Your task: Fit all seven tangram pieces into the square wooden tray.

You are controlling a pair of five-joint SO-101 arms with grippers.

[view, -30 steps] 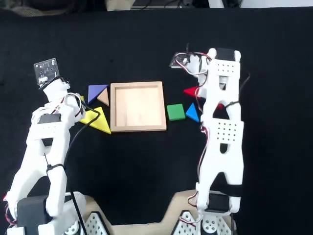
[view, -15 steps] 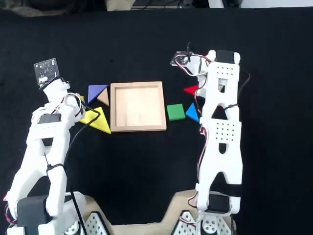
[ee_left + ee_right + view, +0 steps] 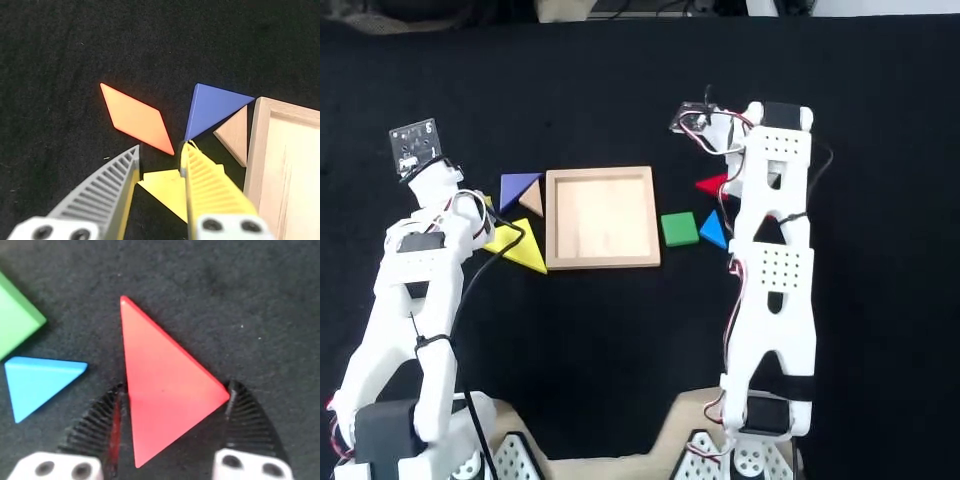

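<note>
Black cloth covers the counter (image 3: 620, 100), and over the last second almost nothing on it has shifted; at the far left the left gripper (image 3: 161, 147) holds its place, fingers apart and gripping nothing, above the point where the orange parallelogram (image 3: 134, 119) meets the large yellow triangle (image 3: 165, 190); just beyond them the dark blue triangle (image 3: 212, 107) and the small bare-wood triangle (image 3: 235, 136) lie beside the left rim of the square wooden tray (image 3: 600, 262), which is empty; to the tray's right sit the green square (image 3: 679, 228) and the small light blue triangle (image 3: 714, 231), near each other, neither disturbed; furthest right, the only arm movement is a slight settling of the right arm's wrist over the large red triangle (image 3: 160, 390); the right gripper (image 3: 175, 387) now has its fingers closed on either side of that piece, gripping it; by my reading no piece has been placed, all seven lie outside the tray, and a lift of the red triangle looks like the next step.
</note>
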